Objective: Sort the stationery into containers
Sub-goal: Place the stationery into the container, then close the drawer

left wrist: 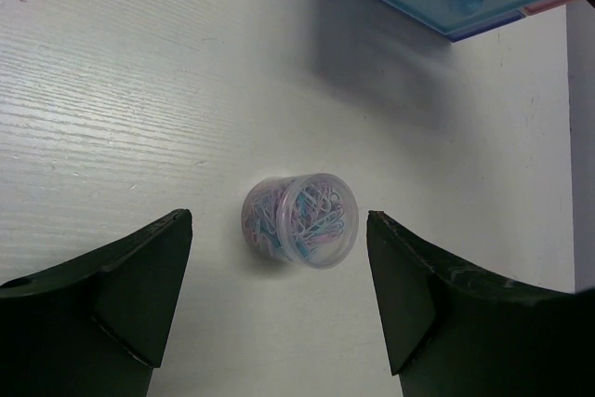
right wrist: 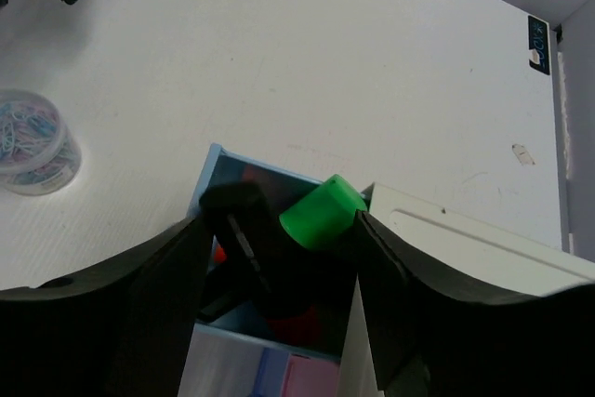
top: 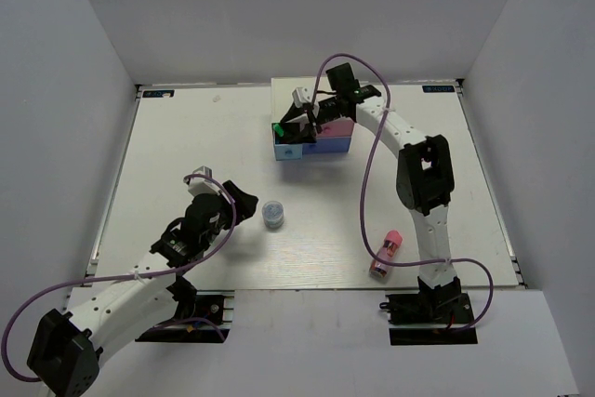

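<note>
But for the pot, the desk [top: 186,137] is bare around the left pincer [left wrist: 279,218], well away from every edge. Its jaws stand apart, with the pot [left wrist: 299,220] beyond them and not touched. Near the far edge, the right pincer [right wrist: 279,220] hangs spread over the pulled-out light blue drawer [right wrist: 210,174], with the green highlighter [right wrist: 321,211] lying inside it.
</note>
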Robot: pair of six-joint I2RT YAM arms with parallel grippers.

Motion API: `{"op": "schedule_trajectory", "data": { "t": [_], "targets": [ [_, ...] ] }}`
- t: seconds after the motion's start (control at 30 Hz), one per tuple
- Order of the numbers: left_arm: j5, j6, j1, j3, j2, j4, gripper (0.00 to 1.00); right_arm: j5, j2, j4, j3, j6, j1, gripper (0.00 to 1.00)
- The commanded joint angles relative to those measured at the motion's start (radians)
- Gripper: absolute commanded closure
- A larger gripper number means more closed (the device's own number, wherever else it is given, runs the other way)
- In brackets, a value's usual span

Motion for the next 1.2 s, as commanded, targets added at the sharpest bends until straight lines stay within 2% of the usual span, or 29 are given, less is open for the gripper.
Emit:
{"op": "schedule_trajectory", "data": {
  "t": [0.0,0.1,0.23,0.33,0.37,0.53,0.57,0.8,0.9,1.03,1.13,1.17],
  "targets": [
    [-0.009,0.0,-0.003,0.008,-0.017,-0.004,0.14,-0.011,-0.09,-0.042,-0.007,-0.063,-0.007,0.32],
    [-0.009,0.0,-0.003,0.008,-0.008,-0.004,0.14,-0.033,-0.131,0.032,-0.039,0.023,-0.007,0.32],
    [-0.009,0.0,-0.003,0.008,-0.008,-0.004,0.14,-0.053,-0.167,0.19,-0.068,0.179,-0.01,0.4],
    [-0.009,0.0,-0.003,0.008,-0.008,-0.004,0.14,-0.071,-0.18,0.221,-0.062,0.247,-0.008,0.54],
    [-0.009,0.0,-0.003,0.008,-0.008,-0.004,0.14,-0.077,-0.182,0.23,-0.062,0.262,-0.007,0.64],
    [-0.009,0.0,-0.003,0.008,-0.008,-0.004,0.14,-0.077,-0.178,0.198,-0.062,0.268,-0.004,0.89],
    [-0.009,0.0,-0.003,0.008,-0.008,-0.004,0.14,-0.073,-0.173,0.183,-0.064,0.264,-0.001,0.91],
    [-0.009,0.0,-0.003,0.008,-0.008,-0.004,0.14,0.048,-0.096,0.069,0.039,0.207,0.031,0.92],
    [-0.009,0.0,-0.003,0.008,-0.008,-0.004,0.14,0.11,-0.081,0.083,0.036,0.196,0.051,0.92],
    [-0.009,0.0,-0.003,0.008,-0.008,-0.013,0.14,0.093,-0.073,0.078,0.044,0.192,0.059,0.91],
    [-0.009,0.0,-0.003,0.008,-0.008,-0.022,0.14,0.029,-0.09,0.002,0.047,0.109,0.051,0.91],
    [-0.009,0.0,-0.003,0.008,-0.018,-0.022,0.14,0.024,-0.114,-0.106,0.039,0.068,0.054,0.91]
  ]
}}
